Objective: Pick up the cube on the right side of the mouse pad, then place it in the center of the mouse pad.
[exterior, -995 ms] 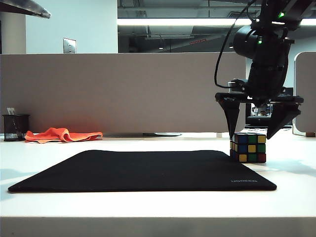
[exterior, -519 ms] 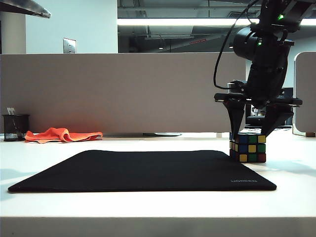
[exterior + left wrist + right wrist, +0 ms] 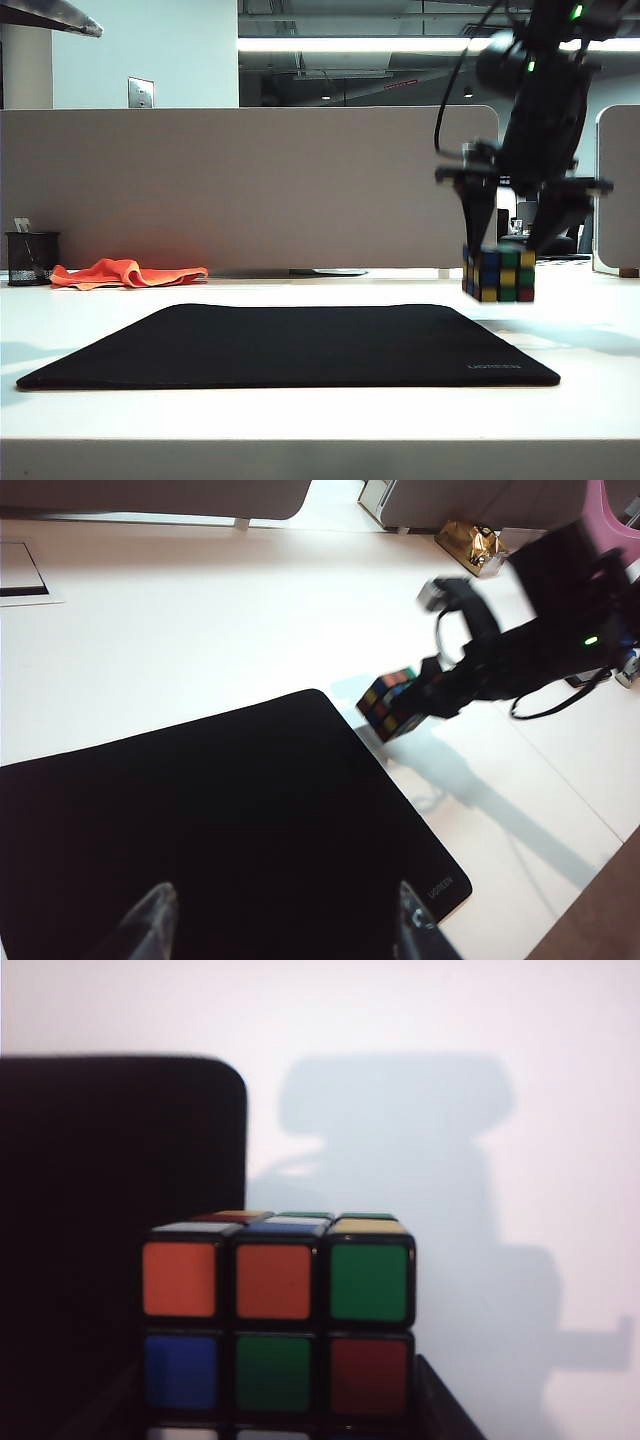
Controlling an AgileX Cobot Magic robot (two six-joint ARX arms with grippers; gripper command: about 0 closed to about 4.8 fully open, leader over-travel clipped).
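While the cube [image 3: 498, 274] hangs clear of the white table [image 3: 300, 415], the right gripper [image 3: 510, 238] has its two fingers closed against the cube's opposite sides and carries it just off the right edge of the mouse pad [image 3: 290, 345], near the pad's far right corner. In the exterior view, bare table shows beneath the cube, so the cube touches neither the table nor the pad. In the left wrist view, the cube [image 3: 392, 702] sits at the end of the dark right arm [image 3: 540, 630], beside the pad's [image 3: 200, 820] far corner, with its shadow on the table next to the pad. In the right wrist view, the cube [image 3: 278, 1310] fills the space between the fingers, showing orange, green, blue and red stickers, and the pad [image 3: 110, 1210] lies on one side of it. The left gripper [image 3: 285, 925] is over the near part of the pad, its fingers partly open with nothing between them. An orange cloth [image 3: 125, 272] and a black mesh cup [image 3: 30, 258] lie well beyond the pad's far left corner.
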